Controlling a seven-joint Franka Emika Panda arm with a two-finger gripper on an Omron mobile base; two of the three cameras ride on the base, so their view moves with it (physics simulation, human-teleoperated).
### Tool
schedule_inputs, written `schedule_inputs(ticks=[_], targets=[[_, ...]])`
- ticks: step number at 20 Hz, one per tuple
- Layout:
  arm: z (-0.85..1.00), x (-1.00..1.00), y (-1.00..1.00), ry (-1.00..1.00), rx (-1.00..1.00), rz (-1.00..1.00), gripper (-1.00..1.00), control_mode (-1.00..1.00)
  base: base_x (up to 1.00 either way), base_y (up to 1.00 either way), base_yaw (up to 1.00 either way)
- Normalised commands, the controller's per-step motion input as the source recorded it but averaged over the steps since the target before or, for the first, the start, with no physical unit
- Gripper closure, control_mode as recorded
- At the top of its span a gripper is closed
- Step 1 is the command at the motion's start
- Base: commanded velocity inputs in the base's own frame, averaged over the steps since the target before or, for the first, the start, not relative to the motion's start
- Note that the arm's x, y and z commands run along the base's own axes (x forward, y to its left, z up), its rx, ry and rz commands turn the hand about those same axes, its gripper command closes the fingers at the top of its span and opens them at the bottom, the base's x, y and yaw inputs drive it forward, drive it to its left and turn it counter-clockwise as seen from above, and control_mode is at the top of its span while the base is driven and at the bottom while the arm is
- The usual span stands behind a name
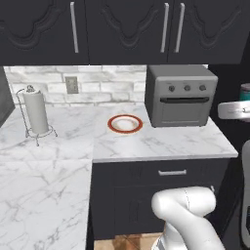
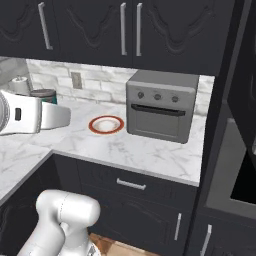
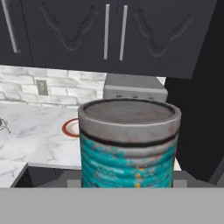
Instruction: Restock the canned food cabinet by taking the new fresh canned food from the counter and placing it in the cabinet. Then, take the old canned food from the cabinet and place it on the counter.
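The old canned food (image 3: pixel 129 146), teal with a worn silvery lid, stands upright and very close in the hand view. It hangs in the air in front of the white marble counter (image 3: pixel 39 131). My gripper (image 1: pixel 242 103) is shut on the can (image 1: pixel 245 91), at the level of the toaster oven's top and to its right in the left base view. In the right base view the can (image 2: pixel 43 94) peeks from behind my white hand. The fingertips are hidden. The red-orange can and the cabinet's shelf are out of view.
A grey toaster oven (image 1: pixel 180 95) stands at the back of the counter (image 1: pixel 161 141). A red-rimmed white plate (image 1: pixel 125 123) lies to its left, a paper towel holder (image 1: pixel 35 113) farther left. Carved-panel cabinets (image 1: pixel 122 29) hang above. A tall dark panel (image 2: pixel 225 100) rises on the right.
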Motion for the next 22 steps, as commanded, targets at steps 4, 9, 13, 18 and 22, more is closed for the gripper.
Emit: schedule_inputs(ticks=[4, 9, 13, 18, 22], targets=[[0.0, 0.0, 0.0, 0.0, 0.0, 0.0, 1.0, 1.0, 0.3, 0.0, 0.01], [-0.42, 0.27, 0.03, 0.04, -0.02, 0.04, 1.0, -1.0, 0.0, 0.0, 0.0], [-0.64, 0.51, 0.25, 0.23, -0.02, 0.1, 1.0, -1.0, 0.0, 0.0, 0.0], [-0.67, 0.96, 0.6, 0.26, -0.01, 0.11, 1.0, -1.0, 0.0, 0.0, 0.0], [-0.8, 0.98, 0.27, 0.22, 0.0, 0.13, 1.0, -1.0, 0.0, 0.0, 0.0]])
